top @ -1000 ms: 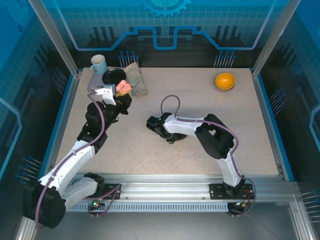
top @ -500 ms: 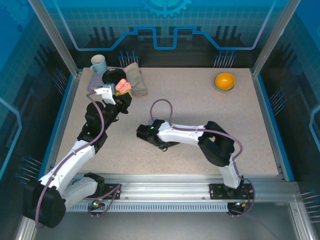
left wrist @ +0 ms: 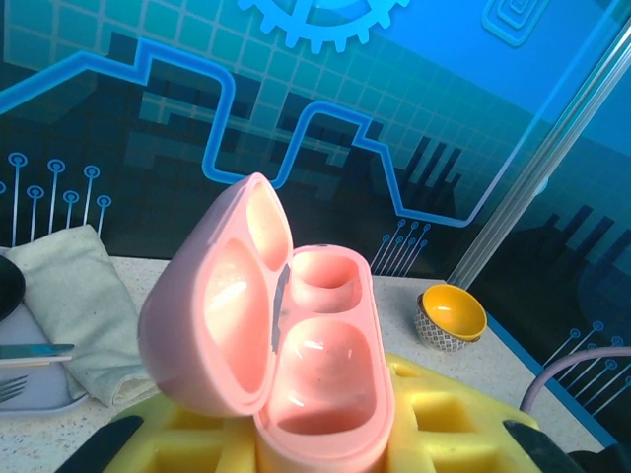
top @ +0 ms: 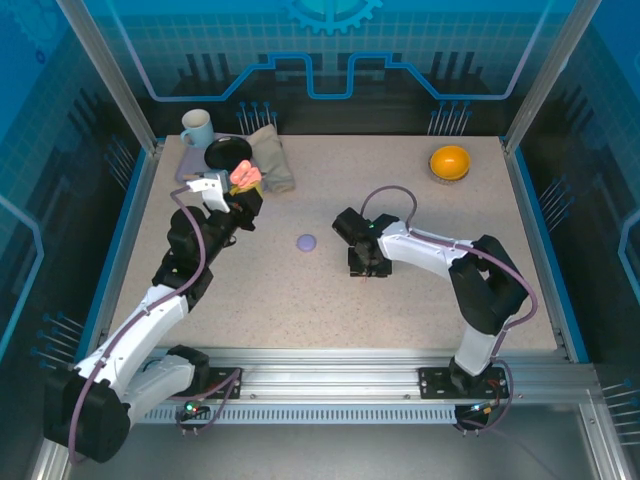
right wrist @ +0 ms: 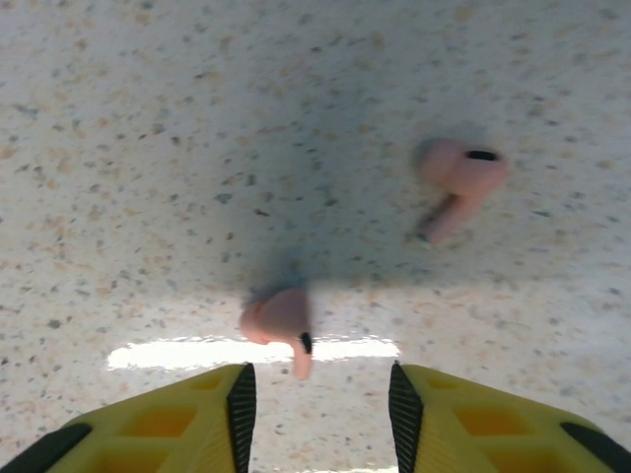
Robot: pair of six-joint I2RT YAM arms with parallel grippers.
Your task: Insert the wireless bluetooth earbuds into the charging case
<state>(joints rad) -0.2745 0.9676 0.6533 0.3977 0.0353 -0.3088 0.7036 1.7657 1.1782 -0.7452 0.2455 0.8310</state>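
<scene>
From above and behind the arms, the left gripper point(top: 240, 192) hangs over the far-left part of the table point(top: 300, 310), clamped on the pink charging case point(top: 245, 178). Close by are a folded cloth point(top: 272, 160), a black plate point(top: 227, 152) and a mug point(top: 196, 127). The right gripper point(top: 366, 264) points down at the tabletop near the middle, well apart from the case. A small pale purple rounded thing point(top: 306, 242), perhaps a second case, lies between the two arms. An orange bowl point(top: 450, 162) sits at the far right.

Through the left wrist camera, the case point(left wrist: 315, 374) stands open between the yellow fingers point(left wrist: 434, 414), with its lid swung back to the left and both wells empty.

Under the right wrist camera, two salmon-pink earbuds lie on the speckled surface. The nearer earbud point(right wrist: 281, 317) rests just ahead of the right gripper point(right wrist: 317, 379), off toward one finger rather than centred. The farther earbud point(right wrist: 461, 175) lies apart, beyond the other finger. The fingers point(right wrist: 177, 424) stand partly spread with nothing between them.

My worry is the pick. With the bud off-centre, one pad would likely meet it first and flick it away or roll it. Even if it is caught, so small and smooth a bud may twist in the grip. Its stem would then meet the well crooked and it could drop off the raised case.
</scene>
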